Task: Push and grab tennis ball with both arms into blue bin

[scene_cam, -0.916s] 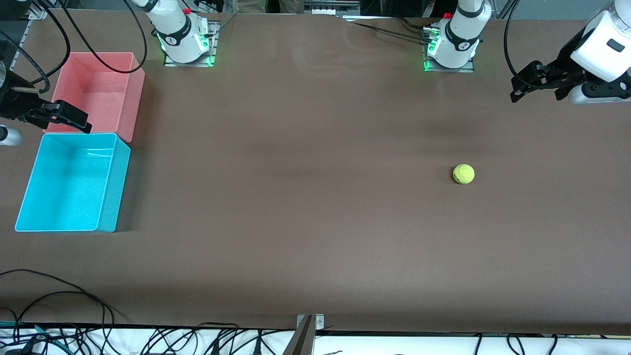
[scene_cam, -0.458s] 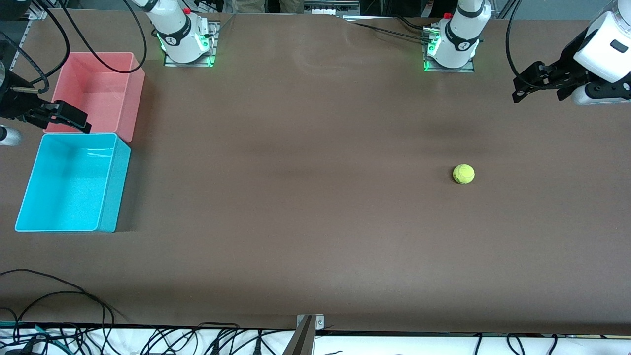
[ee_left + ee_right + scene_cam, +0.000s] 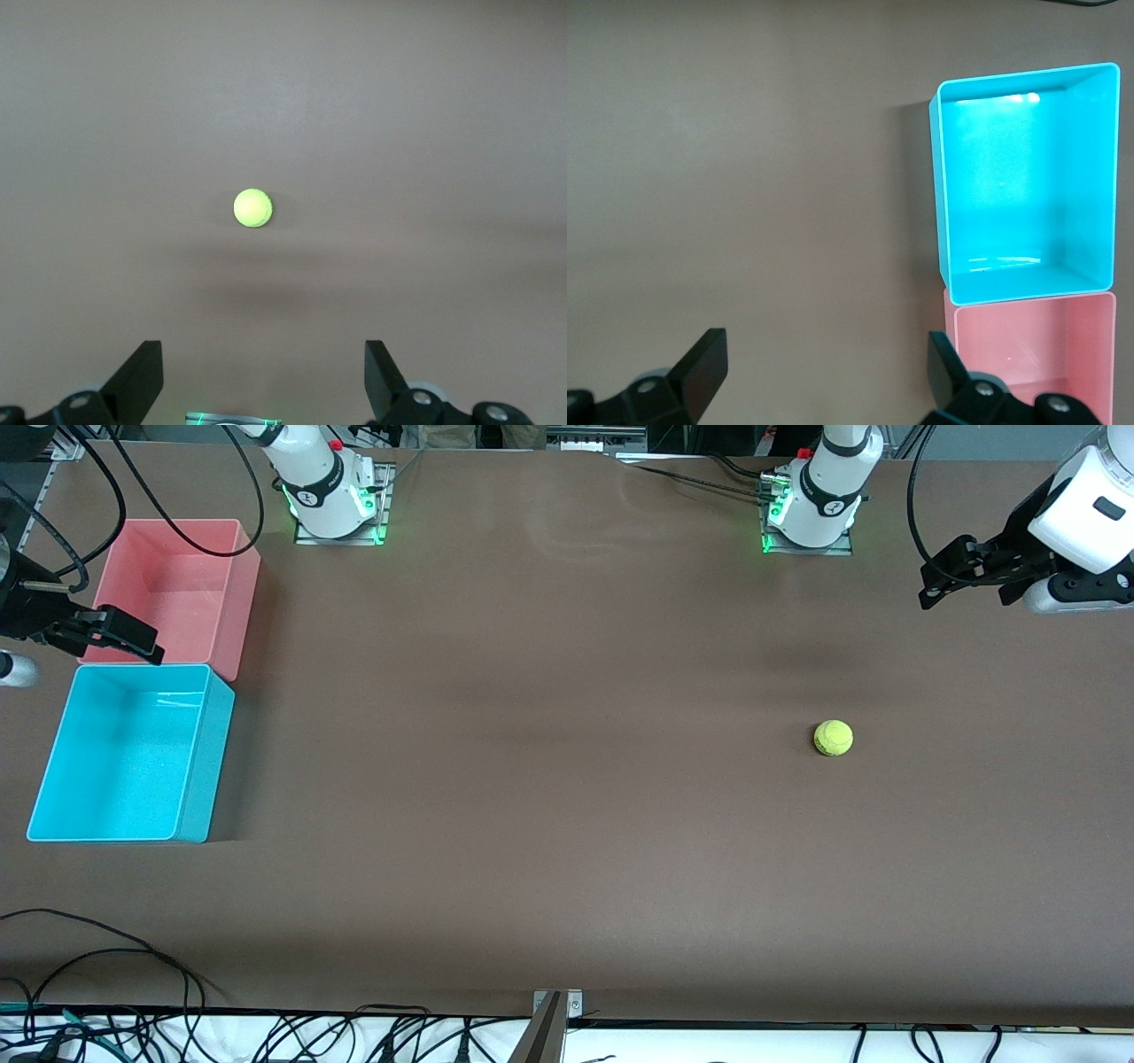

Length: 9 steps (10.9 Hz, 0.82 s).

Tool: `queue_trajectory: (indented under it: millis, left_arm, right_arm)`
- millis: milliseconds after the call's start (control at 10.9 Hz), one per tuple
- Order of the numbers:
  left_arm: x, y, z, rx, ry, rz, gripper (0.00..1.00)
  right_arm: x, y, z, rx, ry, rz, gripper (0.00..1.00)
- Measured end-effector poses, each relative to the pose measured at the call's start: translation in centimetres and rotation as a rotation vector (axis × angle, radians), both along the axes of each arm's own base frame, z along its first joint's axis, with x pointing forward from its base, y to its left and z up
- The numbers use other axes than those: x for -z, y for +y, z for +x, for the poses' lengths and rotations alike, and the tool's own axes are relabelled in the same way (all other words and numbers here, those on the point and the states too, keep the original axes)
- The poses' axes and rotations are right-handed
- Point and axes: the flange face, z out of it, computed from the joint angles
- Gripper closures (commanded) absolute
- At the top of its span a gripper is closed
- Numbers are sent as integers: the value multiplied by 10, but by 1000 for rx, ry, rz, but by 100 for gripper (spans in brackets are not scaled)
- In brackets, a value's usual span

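You're looking at the tennis ball [image 3: 833, 738] sitting on the bare table [image 3: 549, 779], well apart from the blue bin [image 3: 133, 755]. Left gripper [image 3: 961, 571] and right gripper [image 3: 106, 635] are hanging with jaws wide, empty. Too hard a push would probably send it rolling off.

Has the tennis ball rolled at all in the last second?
No. The tennis ball sits at the same spot on the table, same offset from the left arm's base.
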Motion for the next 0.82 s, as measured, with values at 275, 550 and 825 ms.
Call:
queue_trajectory:
  millis: [275,550,825]
  left_arm:
    - [0,-1,0,2,0,0,0]
    - [0,-1,0,2,0,0,0]
    - [0,-1,0,1,0,0,0]
  right_arm:
    - [0,1,0,-1,0,0,0]
    - [0,4,0,-7,-1,0,0]
    - [0,9,0,-16,-1,0,0]
